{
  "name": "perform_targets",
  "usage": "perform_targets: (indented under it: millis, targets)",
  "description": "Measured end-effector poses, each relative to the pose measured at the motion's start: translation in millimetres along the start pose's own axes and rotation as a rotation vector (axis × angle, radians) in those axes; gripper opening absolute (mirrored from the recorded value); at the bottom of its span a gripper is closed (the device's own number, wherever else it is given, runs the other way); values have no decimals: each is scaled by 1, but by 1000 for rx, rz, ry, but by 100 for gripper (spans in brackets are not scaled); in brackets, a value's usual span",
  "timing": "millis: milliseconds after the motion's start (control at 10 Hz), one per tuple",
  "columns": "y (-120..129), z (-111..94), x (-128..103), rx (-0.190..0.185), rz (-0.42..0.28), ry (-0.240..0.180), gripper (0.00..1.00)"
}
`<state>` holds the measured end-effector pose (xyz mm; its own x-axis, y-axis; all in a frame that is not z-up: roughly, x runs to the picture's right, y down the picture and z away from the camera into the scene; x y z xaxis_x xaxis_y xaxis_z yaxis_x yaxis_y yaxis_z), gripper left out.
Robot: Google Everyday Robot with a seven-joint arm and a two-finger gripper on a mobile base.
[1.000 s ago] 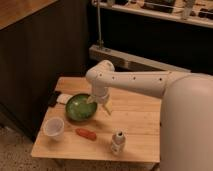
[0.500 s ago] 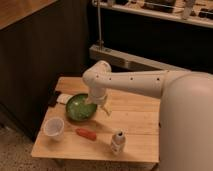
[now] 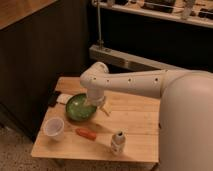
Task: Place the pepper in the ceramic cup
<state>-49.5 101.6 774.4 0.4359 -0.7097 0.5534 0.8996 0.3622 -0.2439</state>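
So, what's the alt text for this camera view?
A white robot arm's gripper hangs at the rim of a green bowl on a wooden table. An orange pepper lies between a white cup and a small shaker.

The end effector (image 3: 100, 106) is hanging over the rim of the green bowl (image 3: 77, 109), which is standing between it and the ceramic cup (image 3: 53, 127), while the pepper (image 3: 86, 133) is lying on open bench (image 3: 137, 120) between cup and white shaker (image 3: 117, 142), with bare boards stretching toward the robot's body.
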Motion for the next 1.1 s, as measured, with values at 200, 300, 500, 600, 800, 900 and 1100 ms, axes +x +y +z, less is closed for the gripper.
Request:
perform_targets:
  millis: [200, 300, 500, 600, 800, 900, 1100]
  targets:
    - [-1, 0, -3, -4, -16, 12, 80]
    - [-2, 0, -5, -6, -27, 18, 80]
    - [-5, -1, -9, -11, -49, 29, 80]
    - [-6, 0, -11, -12, -54, 32, 80]
    - [-9, 1, -14, -5, -66, 39, 80]
    - [-10, 1, -16, -2, -71, 41, 80]
    - [-13, 2, -20, -3, -86, 47, 80]
